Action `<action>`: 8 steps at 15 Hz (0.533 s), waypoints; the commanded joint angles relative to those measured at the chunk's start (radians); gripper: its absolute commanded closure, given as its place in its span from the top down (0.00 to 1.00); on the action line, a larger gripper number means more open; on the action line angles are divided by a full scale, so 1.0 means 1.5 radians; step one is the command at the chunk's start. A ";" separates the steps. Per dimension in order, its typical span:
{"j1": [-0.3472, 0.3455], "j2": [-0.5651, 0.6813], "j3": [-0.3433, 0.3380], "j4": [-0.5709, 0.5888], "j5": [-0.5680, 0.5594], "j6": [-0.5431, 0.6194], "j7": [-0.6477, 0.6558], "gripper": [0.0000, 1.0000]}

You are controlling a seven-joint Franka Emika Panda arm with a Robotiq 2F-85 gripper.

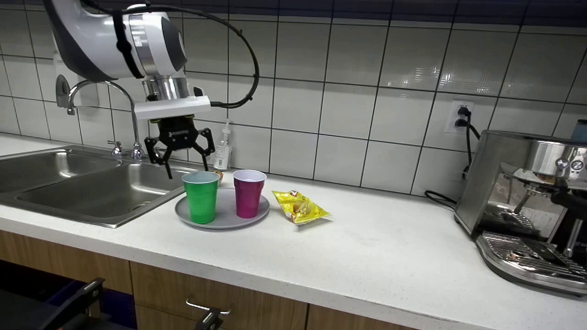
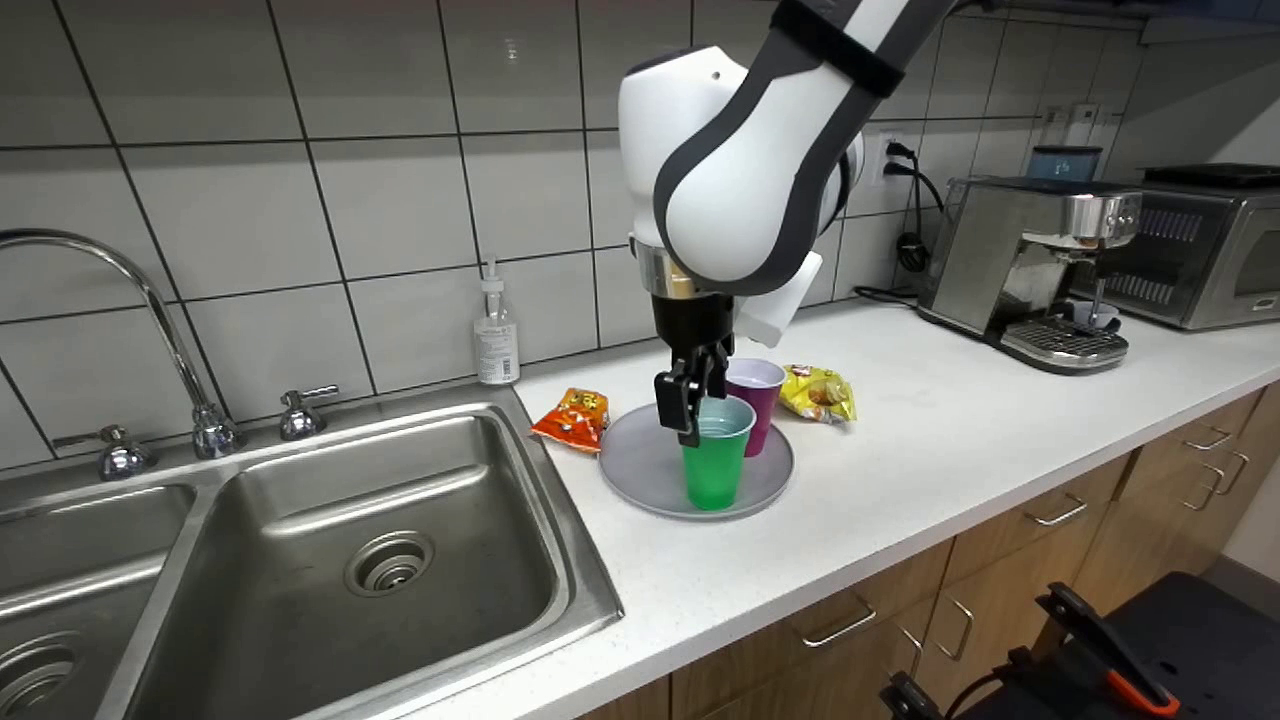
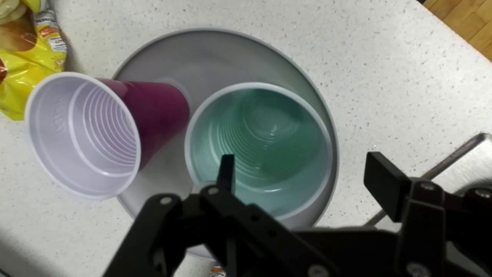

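Claw (image 1: 187,170) spread wide; green cup (image 1: 201,201) near edge of plate (image 1: 226,206).

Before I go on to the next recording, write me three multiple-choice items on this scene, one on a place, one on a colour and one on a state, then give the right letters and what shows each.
1. Where does the green cup stand?
A) In the sink
B) On the gray plate
C) On the coffee machine

2. What colour is the packet in the upper left corner of the wrist view?
A) Blue
B) Green
C) Yellow

3. How is the gripper?
A) Open, holding nothing
B) Shut on the green cup
C) Shut and empty

Right letters:
1 B: both exterior views show its base on the gray plate.
2 C: yellow wrapping shows there.
3 A: in the wrist view the fingers stand wide apart, nothing clamped between them.
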 commanded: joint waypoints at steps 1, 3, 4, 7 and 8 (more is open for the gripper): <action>-0.007 -0.045 0.005 -0.011 0.019 0.000 0.008 1.00; -0.009 -0.062 0.004 -0.015 0.032 0.007 0.015 1.00; -0.010 -0.072 0.002 -0.019 0.036 0.019 0.031 1.00; -0.015 -0.097 0.000 -0.028 0.038 0.040 0.060 1.00; -0.017 -0.104 -0.001 -0.032 0.035 0.048 0.075 1.00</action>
